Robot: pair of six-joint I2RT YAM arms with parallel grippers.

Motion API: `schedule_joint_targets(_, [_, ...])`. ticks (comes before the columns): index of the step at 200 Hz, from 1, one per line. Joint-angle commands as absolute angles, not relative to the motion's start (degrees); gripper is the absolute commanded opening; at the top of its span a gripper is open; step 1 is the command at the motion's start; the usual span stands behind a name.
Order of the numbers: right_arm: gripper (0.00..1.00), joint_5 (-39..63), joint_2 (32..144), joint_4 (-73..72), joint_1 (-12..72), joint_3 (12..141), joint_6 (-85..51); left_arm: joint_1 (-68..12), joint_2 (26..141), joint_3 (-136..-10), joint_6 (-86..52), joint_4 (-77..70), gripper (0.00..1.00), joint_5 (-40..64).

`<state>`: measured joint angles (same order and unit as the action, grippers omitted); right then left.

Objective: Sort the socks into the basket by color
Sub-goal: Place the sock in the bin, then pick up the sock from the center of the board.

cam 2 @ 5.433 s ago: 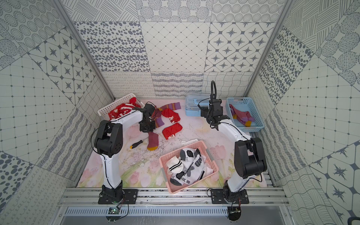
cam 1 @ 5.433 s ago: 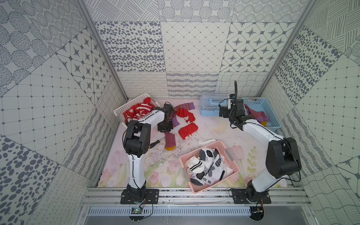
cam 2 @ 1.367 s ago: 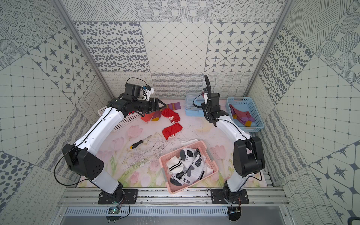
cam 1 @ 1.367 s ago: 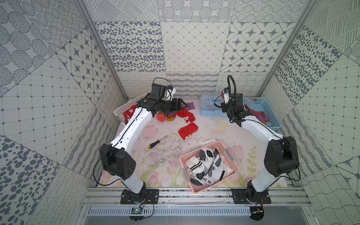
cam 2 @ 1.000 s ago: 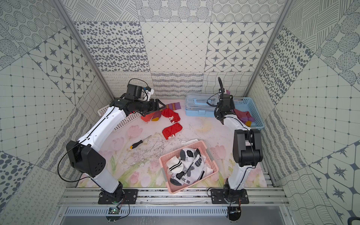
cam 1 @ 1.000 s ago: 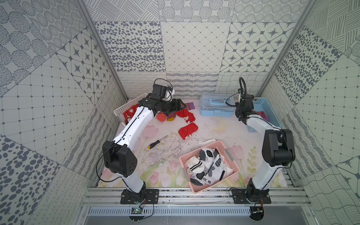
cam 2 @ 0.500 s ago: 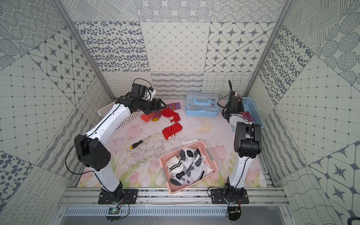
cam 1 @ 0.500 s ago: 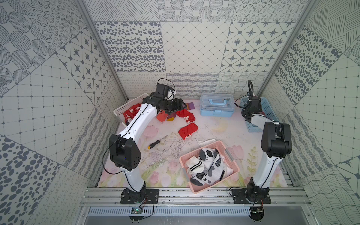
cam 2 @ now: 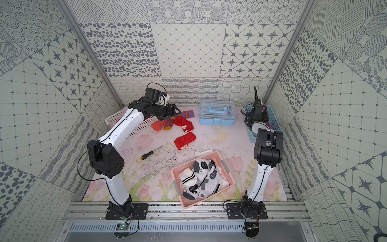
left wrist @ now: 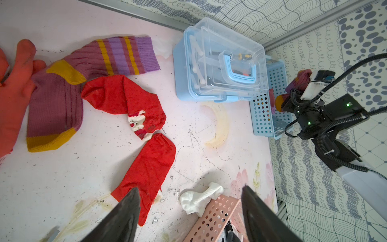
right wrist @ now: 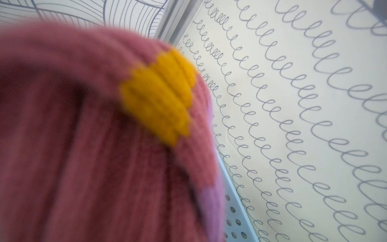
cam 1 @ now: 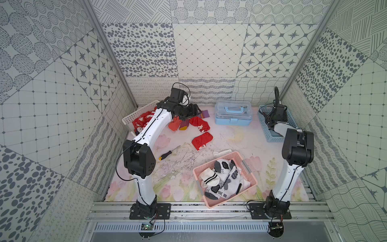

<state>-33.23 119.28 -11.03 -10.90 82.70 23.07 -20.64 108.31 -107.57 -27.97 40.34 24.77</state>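
Observation:
My left gripper [left wrist: 189,188] hangs open and empty above loose socks at the back of the table [cam 1: 230,134]: a purple sock with yellow stripes [left wrist: 117,56] and two red socks [left wrist: 125,98] [left wrist: 150,167]. In both top views my right gripper [cam 1: 271,122] reaches down into the blue basket [cam 1: 267,134]. It is shut on a purple sock [right wrist: 104,146] that fills the right wrist view and hides the fingers. The white basket [cam 1: 134,117] holds red socks [cam 1: 144,121]. White socks [cam 1: 224,178] fill the pink basket [cam 1: 231,199].
An orange glove [cam 1: 173,125] lies beside the purple sock under my left wrist. A clear blue toolbox [cam 1: 233,113] stands between the two arms. A screwdriver [cam 1: 167,154] and a loose white sock [cam 1: 223,152] lie mid-table. Patterned walls close in on three sides.
My right arm has swung from the toolbox over to the blue basket, staying shut. My left arm has lifted and moved toward the back, above the sock pile, jaws still open.

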Motion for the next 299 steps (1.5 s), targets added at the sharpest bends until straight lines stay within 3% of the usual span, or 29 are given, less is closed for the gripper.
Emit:
schedule_joint_targets(1, [0.00,-31.46,120.81,-9.95,-11.33,85.61,20.91,-21.36,109.46,-109.37,-27.77,43.04,0.76,23.34])
schedule_joint_targets(9, [0.05,-31.29,121.17,-9.27,-11.44,86.06,20.38,-21.36,109.67,-109.63,-27.69,43.15,0.76,23.29])
schedule_joint_targets(36, [0.42,-30.24,122.20,-6.68,-11.91,87.57,18.86,-21.45,110.21,-110.26,-27.62,43.57,0.76,23.12])
schedule_joint_targets(55, [0.58,-29.98,122.34,-6.09,-11.92,87.96,18.48,-21.44,110.56,-110.65,-27.43,43.94,0.76,23.12])
schedule_joint_targets(124, [0.92,-29.27,119.44,-5.04,-11.45,85.80,16.00,-21.45,110.65,-110.48,-26.38,45.81,0.76,21.70])
schedule_joint_targets(149, [0.99,-29.53,116.94,-6.29,-10.06,83.13,15.92,-21.45,110.49,-109.60,-26.24,46.58,0.76,20.69])
schedule_joint_targets(299, [0.98,-24.11,102.99,4.72,1.93,73.72,2.64,-18.68,107.58,-97.58,-28.04,46.13,0.77,13.74])
